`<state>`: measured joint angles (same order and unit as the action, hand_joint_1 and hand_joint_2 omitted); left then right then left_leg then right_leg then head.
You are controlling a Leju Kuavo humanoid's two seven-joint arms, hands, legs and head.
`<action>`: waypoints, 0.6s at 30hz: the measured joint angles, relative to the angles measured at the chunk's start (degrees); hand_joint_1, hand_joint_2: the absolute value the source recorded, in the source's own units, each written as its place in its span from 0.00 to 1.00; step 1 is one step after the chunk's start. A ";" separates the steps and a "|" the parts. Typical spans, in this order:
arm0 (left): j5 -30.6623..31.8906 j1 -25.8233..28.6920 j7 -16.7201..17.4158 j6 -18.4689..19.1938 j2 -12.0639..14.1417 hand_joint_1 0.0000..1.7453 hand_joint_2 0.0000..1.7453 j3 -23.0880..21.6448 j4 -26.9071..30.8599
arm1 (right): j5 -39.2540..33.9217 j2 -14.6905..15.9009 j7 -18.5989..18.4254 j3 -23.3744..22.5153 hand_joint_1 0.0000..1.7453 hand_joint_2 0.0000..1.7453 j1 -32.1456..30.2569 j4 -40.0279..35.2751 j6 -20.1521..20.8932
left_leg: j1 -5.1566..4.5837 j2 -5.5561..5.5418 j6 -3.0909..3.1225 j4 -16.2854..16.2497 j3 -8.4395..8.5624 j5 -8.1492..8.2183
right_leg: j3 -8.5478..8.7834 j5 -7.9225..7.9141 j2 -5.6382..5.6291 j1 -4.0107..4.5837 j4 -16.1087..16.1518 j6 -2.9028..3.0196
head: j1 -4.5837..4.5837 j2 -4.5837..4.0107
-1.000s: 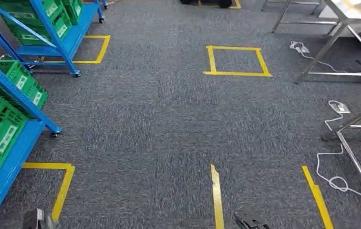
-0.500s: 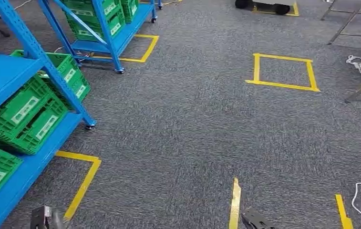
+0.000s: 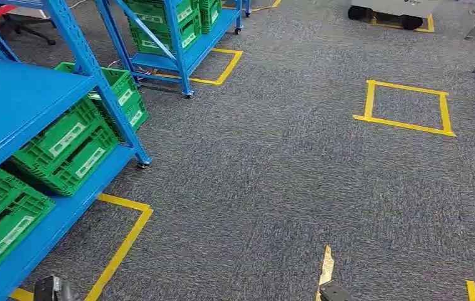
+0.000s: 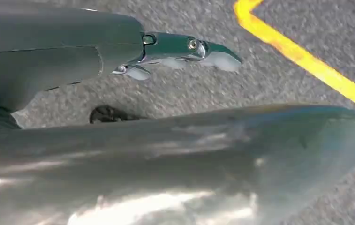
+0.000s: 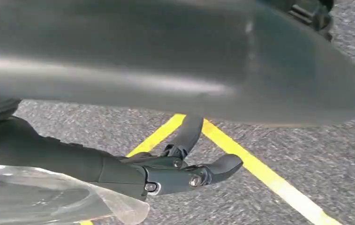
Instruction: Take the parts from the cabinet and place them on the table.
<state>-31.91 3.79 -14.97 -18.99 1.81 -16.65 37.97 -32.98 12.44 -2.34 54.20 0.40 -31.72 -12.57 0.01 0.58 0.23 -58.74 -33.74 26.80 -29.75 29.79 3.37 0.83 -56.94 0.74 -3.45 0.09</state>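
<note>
One near blue rack [image 3: 15, 106], one far blue rack [image 3: 175, 47], one whole yellow tape square [image 3: 404, 124]

Rough grey carpet floor [image 3: 272, 188], glossy yellow tape [image 3: 122, 244], blue painted metal cabinet [image 3: 15, 113], green plastic crates [image 3: 65, 150], clear plastic bag [image 5: 49, 197].

Right hand [image 5: 166, 173], dark grey, enters from 9 o'clock edge; fingers [image 5: 222, 166] extended loosely toward 3 o'clock, apart. Crumpled clear plastic bag [image 5: 49, 197] lies against hand at 7 o'clock; whether hand grips it cannot be told. Yellow tape lines [image 5: 264, 173] form angle on grey speckled carpet [image 5: 335, 150], running beneath fingers toward 5 o'clock.
</note>
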 joint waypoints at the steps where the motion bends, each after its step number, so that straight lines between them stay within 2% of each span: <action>1: 0.00 -0.03 0.00 -0.07 0.02 0.00 0.00 -0.20 0.00 | -0.05 0.00 0.06 0.05 0.00 0.00 -0.04 0.09 -0.04 | -0.06 0.01 0.03 0.00 0.00 0.03 | 0.01 -0.04 -0.01 -0.05 0.09 -0.07 | 0.04 0.00; 4: -0.09 -0.04 0.00 -0.07 0.07 0.00 0.00 -0.72 0.00 | -0.11 0.00 0.11 0.39 0.00 0.00 -0.07 0.33 -0.11 | -0.22 0.06 0.31 -0.01 0.01 0.10 | -0.01 -0.11 -0.03 -0.18 0.16 -0.30 | 0.02 0.00; 7: -0.11 -0.04 0.00 -0.37 0.11 0.00 0.00 -0.94 0.00 | -0.40 -0.02 0.17 0.53 0.00 0.00 -0.18 0.44 -0.35 | -0.33 0.07 0.43 -0.03 0.00 0.10 | -0.04 -0.12 -0.03 -0.34 0.21 -1.09 | 0.07 0.00; 9: 0.13 -0.04 0.07 -0.96 0.11 0.00 0.00 -1.36 0.00 | -1.29 -0.02 0.53 0.66 0.00 0.00 -0.43 0.46 -0.77 | -0.35 0.07 0.59 -0.05 0.03 0.11 | -0.21 -0.08 -0.03 -0.39 0.22 -1.40 | 0.07 0.00; 12: 0.74 -0.10 0.24 -1.72 0.11 0.00 0.00 -3.14 0.00 | -4.11 0.00 1.60 0.64 0.00 0.00 -1.45 0.53 -1.49 | -0.33 0.06 0.64 -0.05 0.20 0.16 | -0.50 0.09 -0.02 -0.41 0.22 -1.65 | 0.07 0.00; 18: 0.85 -2.45 -0.33 -1.35 -0.50 0.00 0.00 -7.33 -1.84 | -8.83 0.00 4.26 0.99 0.00 0.00 -2.71 1.95 -0.39 | -0.26 0.08 0.65 -0.04 0.15 0.05 | -0.05 0.04 -0.08 -0.34 -0.01 -1.61 | 0.07 0.00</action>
<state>-31.06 1.34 -15.30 -20.35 1.31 -23.98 36.13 -41.81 12.44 1.92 55.19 -2.31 -29.77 -12.96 -0.25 0.65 0.88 -58.78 -33.59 26.85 -29.80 29.83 3.29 0.50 -56.94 -0.87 -3.39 0.09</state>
